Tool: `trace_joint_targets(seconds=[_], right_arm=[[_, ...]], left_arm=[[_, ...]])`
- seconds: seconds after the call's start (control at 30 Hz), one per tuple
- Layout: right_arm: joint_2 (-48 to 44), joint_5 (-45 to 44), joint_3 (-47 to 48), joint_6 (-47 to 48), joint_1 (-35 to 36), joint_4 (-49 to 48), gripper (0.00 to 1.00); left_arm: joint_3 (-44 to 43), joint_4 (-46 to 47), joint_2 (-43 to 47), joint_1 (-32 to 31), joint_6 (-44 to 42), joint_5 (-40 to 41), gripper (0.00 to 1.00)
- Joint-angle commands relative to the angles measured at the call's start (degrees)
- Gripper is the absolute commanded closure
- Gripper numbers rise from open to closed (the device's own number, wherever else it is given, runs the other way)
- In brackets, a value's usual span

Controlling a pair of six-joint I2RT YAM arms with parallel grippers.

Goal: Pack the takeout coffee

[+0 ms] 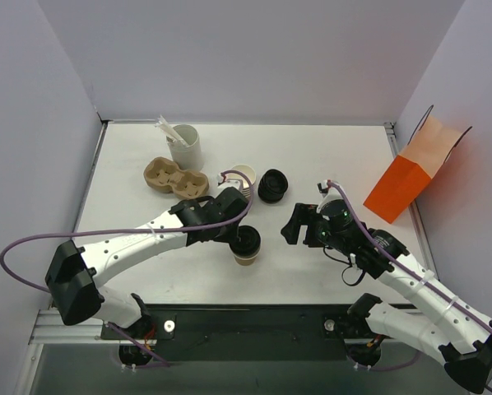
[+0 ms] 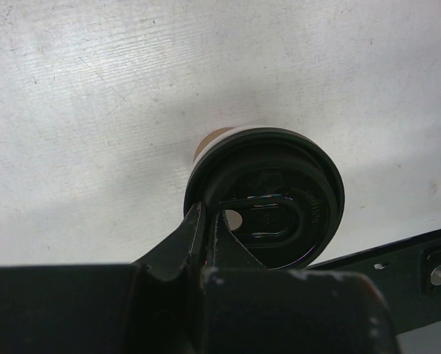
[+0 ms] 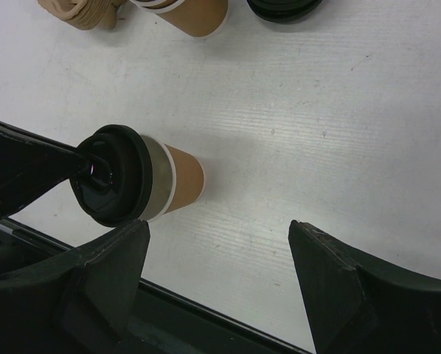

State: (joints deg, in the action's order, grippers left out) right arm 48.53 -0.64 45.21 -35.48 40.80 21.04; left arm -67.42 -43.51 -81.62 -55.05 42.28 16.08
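The takeout coffee (image 1: 247, 247), a tan paper cup with a black lid, stands upright at the table's front middle. My left gripper (image 1: 236, 233) is right over it with jaws shut. In the left wrist view the fingertips (image 2: 206, 221) rest together on the left part of the lid (image 2: 287, 199), inside its rim. In the right wrist view the cup (image 3: 182, 177) is at the left, with the left finger (image 3: 51, 158) touching the lid top. My right gripper (image 3: 219, 225) is open and empty, to the right of the cup and apart from it; it also shows in the top view (image 1: 292, 227).
A tan pulp cup carrier (image 1: 174, 178) lies at the back left, next to a white cup of stirrers (image 1: 184, 148). A stack of lidless cups (image 1: 243, 176) and a pile of black lids (image 1: 272, 185) lie behind the coffee. An orange paper bag (image 1: 415, 177) stands open at the right edge.
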Motion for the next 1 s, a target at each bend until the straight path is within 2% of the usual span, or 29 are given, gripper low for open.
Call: trace_joint_targets(seconds=[0.0, 0.33, 0.7, 0.97], right_arm=[[0.42, -0.94, 0.32, 0.42, -0.37, 0.23, 0.21], [0.33, -0.59, 0.32, 0.15, -0.37, -0.03, 0.21], [0.77, -0.15, 0.14, -0.37, -0.37, -0.38, 0.21], [0.86, 0.12, 0.14, -0.38, -0.45, -0.65, 0.21]], left_arm=[[-0.7, -0.09, -0.46, -0.24, -0.27, 0.36, 1.0], [-0.35, -0.18, -1.87, -0.68, -0.18, -0.08, 1.0], [-1.05, -0.53, -0.99, -0.85, -0.09, -0.08, 0.83], [-1.22, -0.79, -0.64, -0.94, -0.1, 0.44, 0.81]])
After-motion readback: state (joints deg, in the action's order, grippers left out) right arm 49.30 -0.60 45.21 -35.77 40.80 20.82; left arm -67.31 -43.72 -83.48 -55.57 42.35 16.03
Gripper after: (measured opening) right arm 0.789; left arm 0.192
